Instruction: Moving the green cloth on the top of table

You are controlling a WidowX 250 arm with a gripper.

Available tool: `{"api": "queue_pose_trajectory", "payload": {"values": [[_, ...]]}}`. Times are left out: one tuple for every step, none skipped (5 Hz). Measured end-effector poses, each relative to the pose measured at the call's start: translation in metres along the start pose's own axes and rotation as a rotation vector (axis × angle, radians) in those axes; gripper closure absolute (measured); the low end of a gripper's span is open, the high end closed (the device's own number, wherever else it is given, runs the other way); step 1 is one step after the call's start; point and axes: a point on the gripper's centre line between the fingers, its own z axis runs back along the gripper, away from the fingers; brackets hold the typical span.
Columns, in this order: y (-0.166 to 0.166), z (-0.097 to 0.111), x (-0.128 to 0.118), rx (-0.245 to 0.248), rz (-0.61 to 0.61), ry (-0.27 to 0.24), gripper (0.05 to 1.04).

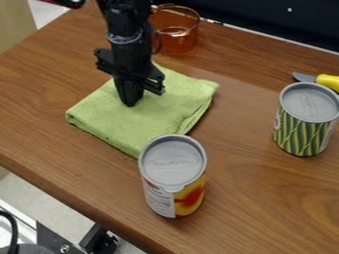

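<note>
"Where's the cloth right now?"

"Here it is, the green cloth (162, 116), folded flat on the wooden bench (252, 198), and my tool (130, 100) is pointing straight down over it, left of its middle!"

"Open or closed?"

"Can't tell from here, folks, nor whether it has hold of any cloth. Part of the fabric is hidden behind it."

"And that near corner?"

"Tucked out of sight behind the can with the red-and-yellow label (174, 176); whether they touch, I can't say. There's raised lettering on its grey lid and small print on the label's white panel, too blurred to read."

"The other can?"

"Over on the right, the can with the green-striped label (306, 119), upright, well apart from the cloth, its pale label panel turned mostly away. Just behind it, a knife with a yellow handle (327, 81), cut off by the view's edge!"

"Behind my tool?"

"A clear amber cup (177, 32) beyond the cloth, its left side partly covered by my black arm (126, 25)."
</note>
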Motion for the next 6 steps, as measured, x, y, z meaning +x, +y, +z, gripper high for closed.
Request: {"api": "queue_pose_trajectory", "payload": {"values": [[-0.004, 0.0, 0.012, -0.003, 0.031, -0.008, 1.031], [-0.012, -0.001, 0.02, -0.006, 0.051, 0.004, 1.031], [-0.023, 0.0, 0.023, -0.004, 0.052, -0.004, 1.031], [-0.033, 0.0, 0.025, -0.011, 0.065, 0.012, 1.031], [-0.045, 0.001, 0.028, -0.017, 0.068, 0.021, 1.031], [-0.052, 0.001, 0.031, -0.021, 0.085, 0.027, 1.031]]}}
